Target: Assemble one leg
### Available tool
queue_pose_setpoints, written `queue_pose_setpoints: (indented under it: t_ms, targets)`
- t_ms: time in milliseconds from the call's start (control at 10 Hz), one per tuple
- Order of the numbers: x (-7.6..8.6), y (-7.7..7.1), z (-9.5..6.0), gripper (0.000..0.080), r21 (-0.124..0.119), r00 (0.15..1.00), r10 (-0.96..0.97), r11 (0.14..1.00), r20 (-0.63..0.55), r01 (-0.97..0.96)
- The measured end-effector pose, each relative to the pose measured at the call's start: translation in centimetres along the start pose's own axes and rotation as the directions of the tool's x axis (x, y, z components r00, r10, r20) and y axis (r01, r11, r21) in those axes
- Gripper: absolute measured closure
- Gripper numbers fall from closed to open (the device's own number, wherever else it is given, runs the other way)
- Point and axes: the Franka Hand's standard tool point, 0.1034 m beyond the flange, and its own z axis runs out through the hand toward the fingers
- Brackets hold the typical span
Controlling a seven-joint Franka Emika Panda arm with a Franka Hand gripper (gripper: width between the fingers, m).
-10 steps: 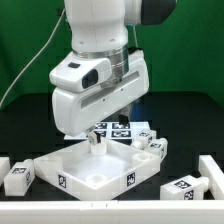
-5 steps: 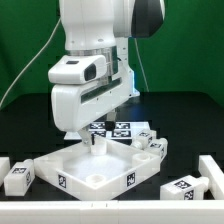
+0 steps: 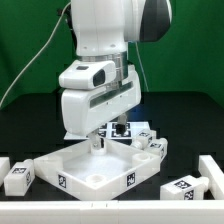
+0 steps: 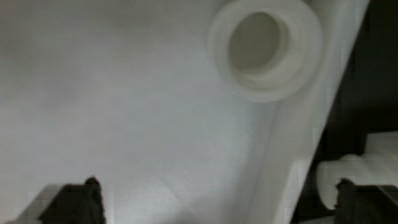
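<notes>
**Exterior view.** The arm hangs over the far corner of the tabletop [image 3: 95, 170]. The gripper [image 3: 97, 142] is low above it, and the wrist housing hides most of the fingers. I see no leg in the claw, though the view is poor there. The legs lie loose on the black table [image 3: 30, 135]. The nearest leg [image 3: 152, 146] is just beside the tabletop's corner on the exterior view's right, with a second piece close against it. Another leg [image 3: 20, 177] sits far on the exterior view's left, and a third leg [image 3: 185, 186] is low on the right. The marker board [image 3: 122, 128] lies behind the gripper.

**Wrist view.** The tabletop's white face [image 4: 125, 110] fills most of the frame, and one round socket [image 4: 263, 45] shows. The gripper [image 4: 214, 200] is spread wide. Its dark fingertips [image 4: 75, 198] stand well apart, with the tabletop, its rim and a leg's end between them. The claw is empty.

**Risks, my reading.**
- No leg has been fetched yet.
- The claw is this low, so a sideways move could catch the tabletop's rim, shove the piece and move the socket off line.
- The nearest leg is crowded. Wide fingers could knock its neighbour or clip the tabletop's edge.
- A leg gripped off-centre would tilt and jam at the socket.
</notes>
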Motion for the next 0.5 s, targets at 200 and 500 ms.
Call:
queue_pose_setpoints:
  t_ms: [200, 500]
  targets:
    - [-0.2, -0.8, 1.7, 0.0150, 0.016, 1.000, 0.005, 1.000, 0.004, -0.005]
    - [-0.6, -1.2, 3.1, 0.0150, 0.027, 1.000, 0.014, 1.000, 0.007, -0.014]
